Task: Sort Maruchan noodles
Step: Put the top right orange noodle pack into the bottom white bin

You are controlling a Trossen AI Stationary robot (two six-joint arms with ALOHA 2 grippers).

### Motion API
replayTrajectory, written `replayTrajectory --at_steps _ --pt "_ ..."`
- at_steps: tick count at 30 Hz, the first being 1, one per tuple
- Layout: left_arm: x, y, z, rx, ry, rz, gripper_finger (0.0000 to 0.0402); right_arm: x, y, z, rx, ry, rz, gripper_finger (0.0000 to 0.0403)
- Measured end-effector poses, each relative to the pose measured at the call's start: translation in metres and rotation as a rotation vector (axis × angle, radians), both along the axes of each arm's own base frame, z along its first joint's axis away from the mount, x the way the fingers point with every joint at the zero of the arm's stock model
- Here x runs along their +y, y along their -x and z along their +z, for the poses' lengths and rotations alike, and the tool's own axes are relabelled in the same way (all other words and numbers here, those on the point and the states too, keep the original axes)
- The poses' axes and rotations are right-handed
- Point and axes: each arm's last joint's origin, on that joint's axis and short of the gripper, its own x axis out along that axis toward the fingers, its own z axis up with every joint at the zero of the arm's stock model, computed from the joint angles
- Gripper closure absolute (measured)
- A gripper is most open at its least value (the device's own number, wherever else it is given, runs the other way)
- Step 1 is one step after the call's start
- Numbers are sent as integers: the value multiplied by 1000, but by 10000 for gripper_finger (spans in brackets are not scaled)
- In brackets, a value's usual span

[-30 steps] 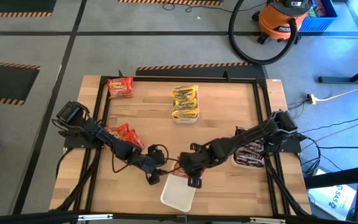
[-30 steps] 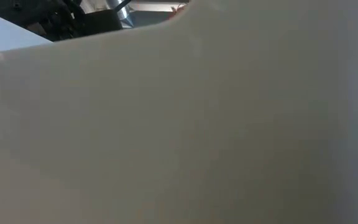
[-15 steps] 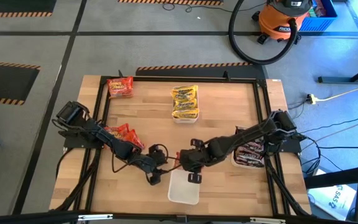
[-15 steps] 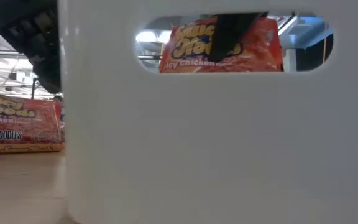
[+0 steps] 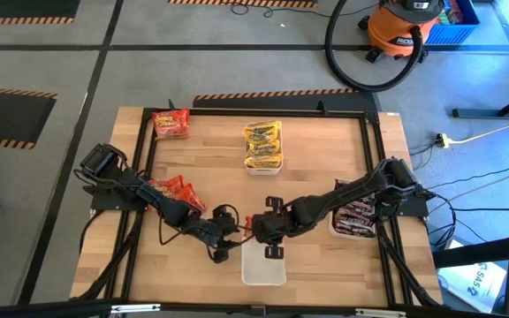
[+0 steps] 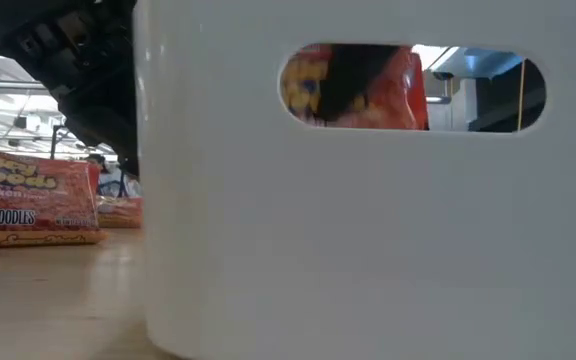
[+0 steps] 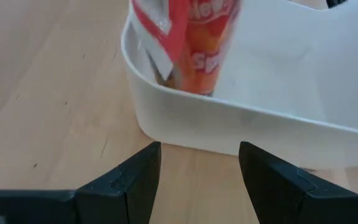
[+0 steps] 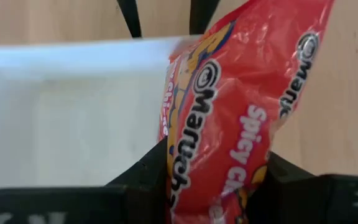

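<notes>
Tray (image 5: 263, 269) first: white, at six o'clock on the surface (image 5: 316, 159), nearest the front edge, with a handle slot through which the low view shows a red packet (image 6: 368, 90). Right claw (image 5: 259, 231) hangs over the tray's twelve-o'clock rim, clamped on that red packet (image 8: 229, 124), which stands on edge with its lower end inside the tray; held upright this way, it should drop cleanly into the tray when let go. Left claw (image 5: 222, 250) sits just at nine o'clock of the tray, its fingers (image 7: 123, 180) spread and empty, pointing at the tray wall (image 7: 229, 124), probably to steady the tray or stop it sliding while the packet goes in.

Farther back, at nine o'clock, more red packets (image 5: 173, 190) lie under the left arm, not yet sorted. At three o'clock, dark packets (image 5: 356, 221) fill a tray beneath the right arm. At twelve o'clock, yellow packets (image 5: 262, 143) are stacked in their own tray. One more red packet (image 5: 170, 124) lies loose at eleven o'clock, near the far corner. Each colour gets its own tray, so the near tray looks meant for the red ones.
</notes>
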Motion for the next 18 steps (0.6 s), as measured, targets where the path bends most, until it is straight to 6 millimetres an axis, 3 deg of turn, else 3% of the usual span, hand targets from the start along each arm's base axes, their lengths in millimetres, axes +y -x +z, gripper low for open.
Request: replayTrajectory --at_steps 10,18 --pt "0 0 0 -3 -7 -8 190 2 -8 -33 63 102 52 281" --pt "0 0 0 -4 -16 -15 190 1 -9 -34 53 174 116 281"
